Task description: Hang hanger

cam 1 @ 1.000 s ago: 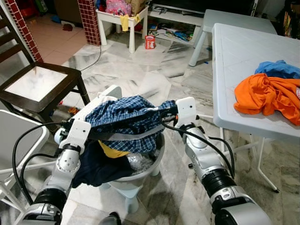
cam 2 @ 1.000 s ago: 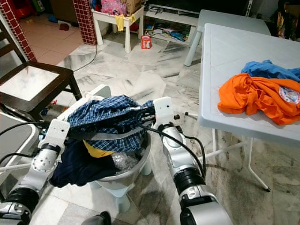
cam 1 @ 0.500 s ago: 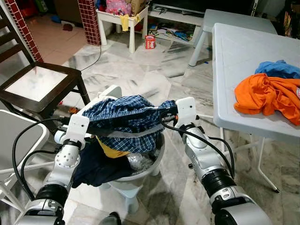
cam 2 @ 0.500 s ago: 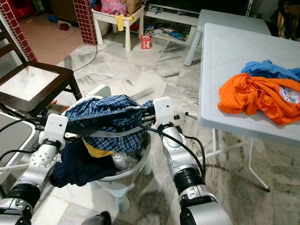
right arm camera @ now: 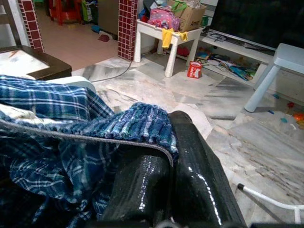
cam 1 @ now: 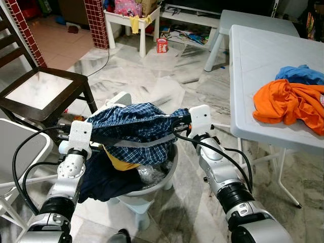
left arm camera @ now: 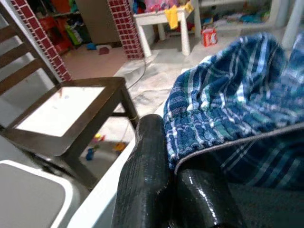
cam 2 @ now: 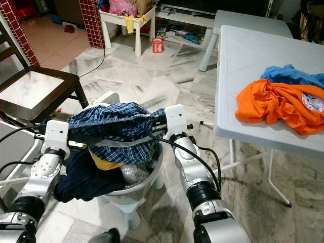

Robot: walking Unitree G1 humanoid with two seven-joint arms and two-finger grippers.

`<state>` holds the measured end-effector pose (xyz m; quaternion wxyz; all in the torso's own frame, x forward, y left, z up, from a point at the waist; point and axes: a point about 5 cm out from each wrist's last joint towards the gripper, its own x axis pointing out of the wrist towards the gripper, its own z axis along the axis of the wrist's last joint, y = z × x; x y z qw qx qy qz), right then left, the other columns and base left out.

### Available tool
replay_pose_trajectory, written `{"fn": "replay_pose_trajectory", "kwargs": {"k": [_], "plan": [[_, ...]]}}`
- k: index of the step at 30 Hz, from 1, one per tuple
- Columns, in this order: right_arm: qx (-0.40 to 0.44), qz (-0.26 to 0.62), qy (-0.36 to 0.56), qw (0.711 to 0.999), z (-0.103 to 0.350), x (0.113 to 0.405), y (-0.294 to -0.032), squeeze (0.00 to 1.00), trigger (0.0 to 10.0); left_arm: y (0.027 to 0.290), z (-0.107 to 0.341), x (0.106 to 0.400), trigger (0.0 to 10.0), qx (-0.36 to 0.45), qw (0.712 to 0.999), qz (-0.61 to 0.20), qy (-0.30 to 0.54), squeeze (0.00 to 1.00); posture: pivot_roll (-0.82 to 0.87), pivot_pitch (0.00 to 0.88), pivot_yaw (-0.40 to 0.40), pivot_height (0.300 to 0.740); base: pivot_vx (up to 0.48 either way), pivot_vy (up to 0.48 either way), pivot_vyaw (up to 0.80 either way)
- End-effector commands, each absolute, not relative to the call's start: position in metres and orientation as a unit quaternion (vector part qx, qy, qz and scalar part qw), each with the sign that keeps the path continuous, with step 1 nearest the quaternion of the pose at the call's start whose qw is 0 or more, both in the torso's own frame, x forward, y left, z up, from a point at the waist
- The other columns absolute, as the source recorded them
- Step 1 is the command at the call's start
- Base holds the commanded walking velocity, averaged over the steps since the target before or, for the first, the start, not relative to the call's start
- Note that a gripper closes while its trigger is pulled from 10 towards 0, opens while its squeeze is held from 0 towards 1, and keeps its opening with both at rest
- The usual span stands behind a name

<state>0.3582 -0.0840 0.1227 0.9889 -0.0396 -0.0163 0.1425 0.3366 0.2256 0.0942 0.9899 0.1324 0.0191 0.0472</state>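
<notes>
Blue plaid garment (cam 1: 134,126) stretched above a grey laundry basket (cam 1: 161,183), clamped at one end in the left pincer (cam 1: 94,139) and at the other in the right pincer (cam 1: 174,122). No hanger discernible among the clothes. Orange shirt (cam 1: 286,104) heaped on the white table (cam 1: 253,55), well apart.

We hold both arms forward and bent, wrists level and pointing forward. Our left gripper (cam 1: 96,137) is clamped on one end of the cloth (cam 1: 136,124), fingers (left arm camera: 142,180) pressed together. Our right gripper (cam 1: 174,123) pinches the other end, its fingers (right arm camera: 190,161) closed too, the cloth stretched between them.
</notes>
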Motion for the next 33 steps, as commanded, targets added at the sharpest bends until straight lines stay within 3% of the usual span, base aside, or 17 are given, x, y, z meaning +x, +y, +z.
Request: {"fn": "replay_pose_trajectory", "kwargs": {"k": [1, 3, 4, 5, 6, 10, 13, 14, 17, 19, 21, 24, 28, 33], "plan": [[-0.04, 0.134, -0.019, 0.99, 0.125, 0.36, -0.089, 0.0, 0.0, 0.225, 0.109, 0.341, 0.0, 0.107, 0.993, 0.048, -0.002, 0.0, 0.02, 0.108, -0.05, 0.74, 0.0, 0.0, 0.0], [-0.039, 0.137, -0.016, 0.99, 0.124, 0.36, -0.089, 0.0, 0.8, 0.222, 0.121, 0.344, 0.0, 0.092, 0.995, 0.042, -0.02, 0.0, 0.03, 0.104, -0.05, 0.74, 0.0, 0.0, 0.0], [-0.039, 0.145, -0.013, 0.989, 0.123, 0.359, -0.087, 0.0, 9.2, 0.219, 0.129, 0.345, 0.0, 0.082, 0.995, 0.035, -0.032, 0.0, 0.04, 0.101, -0.05, 0.74, 0.0, 0.0, 0.0], [-0.042, 0.15, -0.012, 0.988, 0.122, 0.359, -0.086, 0.0, 9.2, 0.217, 0.134, 0.346, 0.0, 0.079, 0.996, 0.027, -0.036, 0.0, 0.04, 0.1, -0.051, 0.74, 0.0, 0.0, 0.0], [-0.047, 0.159, -0.013, 0.986, 0.122, 0.358, -0.084, 0.0, 10.0, 0.213, 0.139, 0.347, 0.0, 0.071, 0.997, 0.012, -0.041, 0.0, 0.04, 0.099, -0.051, 0.74, 0.0, 0.0, 0.0], [-0.052, 0.247, 0.004, 0.968, 0.114, 0.349, -0.069, 0.0, 10.0, 0.194, 0.162, 0.346, 0.0, 0.007, 0.997, -0.044, -0.057, 0.0, 0.05, 0.098, -0.051, 0.74, 0.0, 0.0, 0.0], [-0.125, 0.363, 0.045, 0.922, 0.099, 0.333, -0.061, 0.0, 10.0, 0.174, 0.168, 0.34, 0.0, -0.068, 0.991, -0.113, -0.01, 0.0, 0.06, 0.104, -0.051, 0.74, 0.0, 0.0, 0.0], [-0.125, 0.363, 0.045, 0.922, 0.099, 0.333, -0.061, 0.0, 10.0, 0.174, 0.168, 0.34, 0.0, -0.068, 0.991, -0.113, -0.01, 0.0, 0.06, 0.104, -0.051, 0.74, 0.0, 0.0, 0.0], [-0.18, 0.423, 0.024, 0.888, 0.103, 0.324, -0.062, 0.0, 10.0, 0.165, 0.17, 0.332, 0.0, -0.086, 0.984, -0.153, 0.031, 0.0, 0.06, 0.109, -0.048, 0.74, 0.0, 0.0, 0.0], [-0.201, 0.405, 0.019, 0.892, 0.103, 0.327, -0.069, 0.0, 10.0, 0.163, 0.173, 0.327, 0.0, -0.093, 0.98, -0.173, 0.04, 0.0, 0.06, 0.114, -0.047, 0.74, 0.0, 0.0, 0.0], [-0.201, 0.345, 0.018, 0.917, 0.106, 0.338, -0.083, 0.0, 10.0, 0.158, 0.187, 0.316, 0.0, -0.146, 0.966, -0.212, 0.036, 0.0, 0.07, 0.125, -0.046, 0.74, 0.0, 0.0, 0.0], [-0.195, 0.331, 0.009, 0.923, 0.111, 0.34, -0.086, 0.0, 10.0, 0.157, 0.195, 0.308, 0.0, -0.163, 0.958, -0.233, 0.035, 0.0, 0.07, 0.125, -0.046, 0.74, 0.0, 0.0, 0.0], [-0.172, 0.271, -0.029, 0.947, 0.127, 0.349, -0.094, 0.0, 10.0, 0.149, 0.22, 0.284, 0.0, -0.237, 0.92, -0.311, 0.01, 0.0, 0.09, 0.128, -0.048, 0.74, 0.0, 0.0, 0.0], [-0.172, 0.262, -0.03, 0.949, 0.128, 0.353, -0.091, 0.0, 10.0, 0.152, 0.224, 0.279, 0.0, -0.237, 0.92, -0.313, 0.014, 0.0, 0.1, 0.129, -0.049, 0.74, 0.0, 0.0, 0.0]]}}
